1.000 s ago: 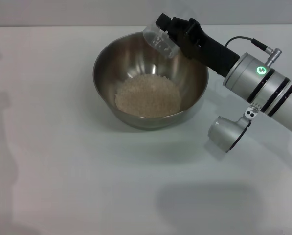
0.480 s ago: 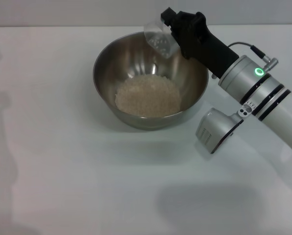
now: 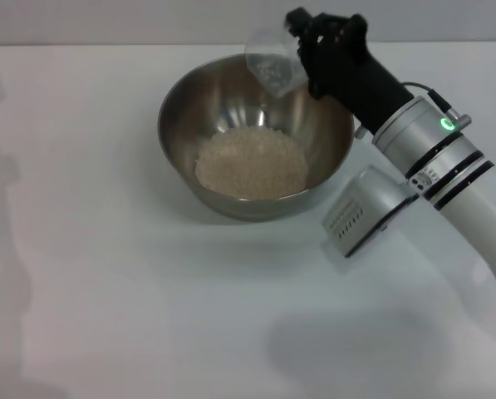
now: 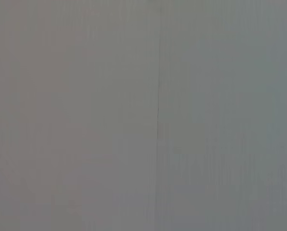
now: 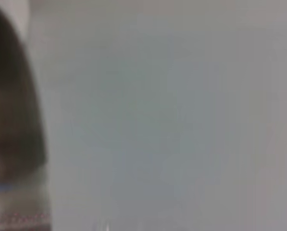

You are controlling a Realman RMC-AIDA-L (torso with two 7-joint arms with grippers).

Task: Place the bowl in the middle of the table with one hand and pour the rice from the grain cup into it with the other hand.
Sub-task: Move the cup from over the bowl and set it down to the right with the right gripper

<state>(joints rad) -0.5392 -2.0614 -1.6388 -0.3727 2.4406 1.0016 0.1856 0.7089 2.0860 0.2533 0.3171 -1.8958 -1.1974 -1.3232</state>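
Right hand (image 3: 302,46) clamped on the grain cup (image 3: 272,60) — cup tilted, held over the far right rim of the bowl (image 3: 181,100). My left hand is out of sight; its wrist view gives only a plain grey surface. From the left: bare white table (image 3: 73,249), then the bowl at mid-table, rice (image 3: 251,161) heaped on its base. A few grains cling inside the cup. Right wrist and forearm slant away — toward the right edge.
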